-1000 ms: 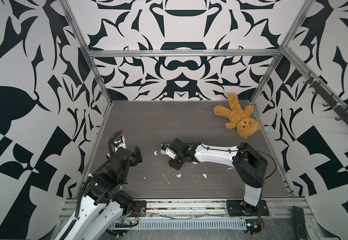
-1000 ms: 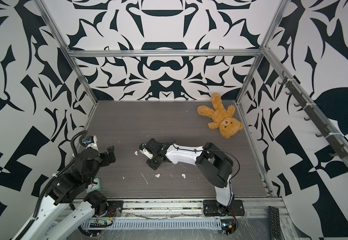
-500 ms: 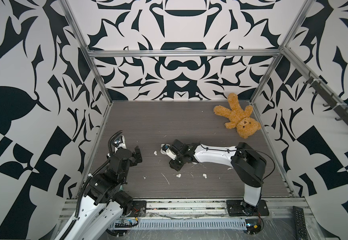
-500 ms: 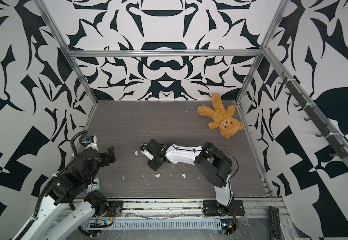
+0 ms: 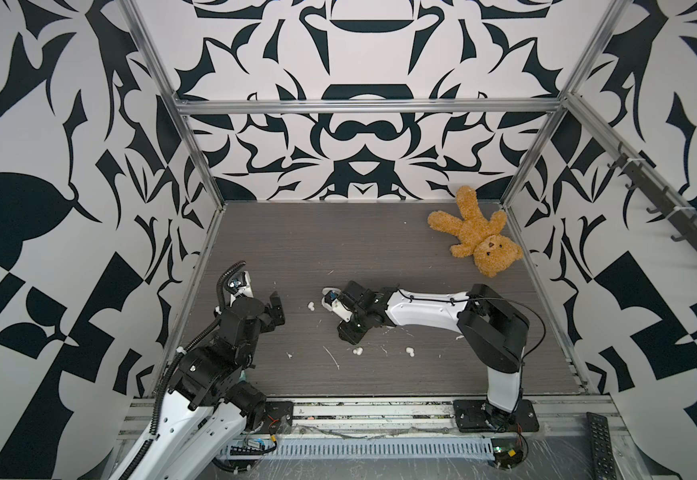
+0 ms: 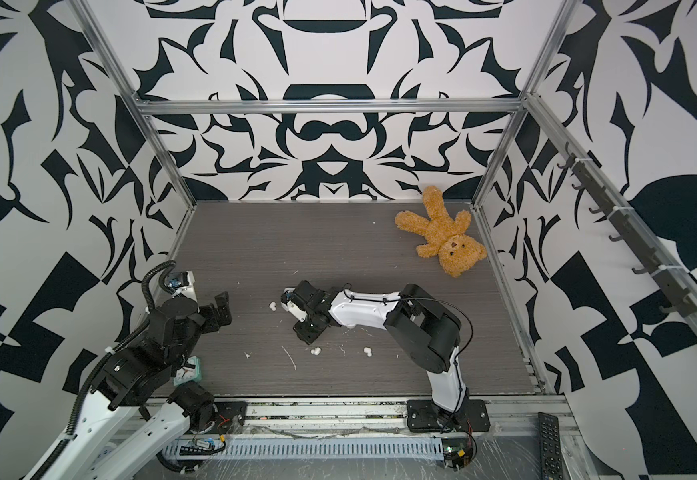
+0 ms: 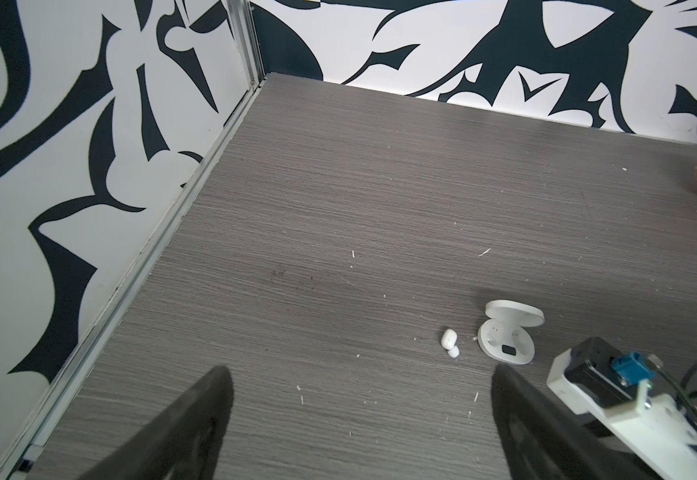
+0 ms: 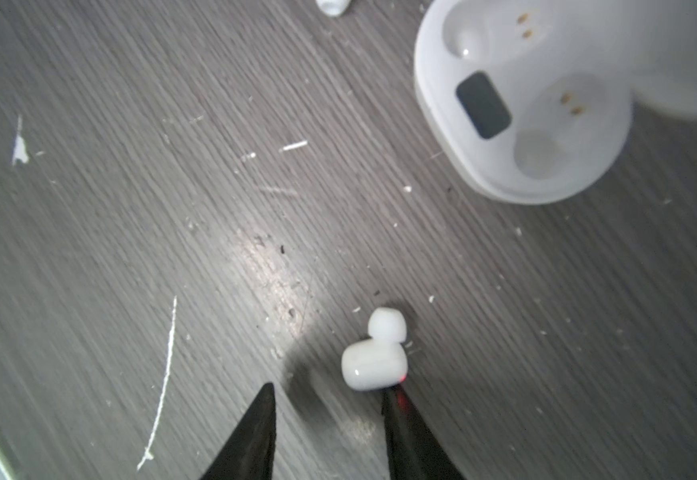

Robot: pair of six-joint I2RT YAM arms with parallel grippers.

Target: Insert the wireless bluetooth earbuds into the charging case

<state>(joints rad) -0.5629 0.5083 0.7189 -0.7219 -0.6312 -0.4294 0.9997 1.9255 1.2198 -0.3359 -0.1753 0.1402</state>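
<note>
Right gripper (image 8: 332, 419) is half-open and empty, and the small glossy white two-lobed plastic earbud (image 8: 373, 361) sits just ahead, touching one fingertip (image 8: 398, 411) rather than centred, nub pointing onward toward the open white oval plastic charging case (image 8: 546, 187), so you'd want to slide sideways first.

A grey wood-grain bench (image 5: 359, 249) carries an open white charging case (image 7: 506, 343), scattered earbuds (image 5: 357, 351), white flecks (image 5: 331, 358) and a teddy bear (image 5: 477, 239).
</note>
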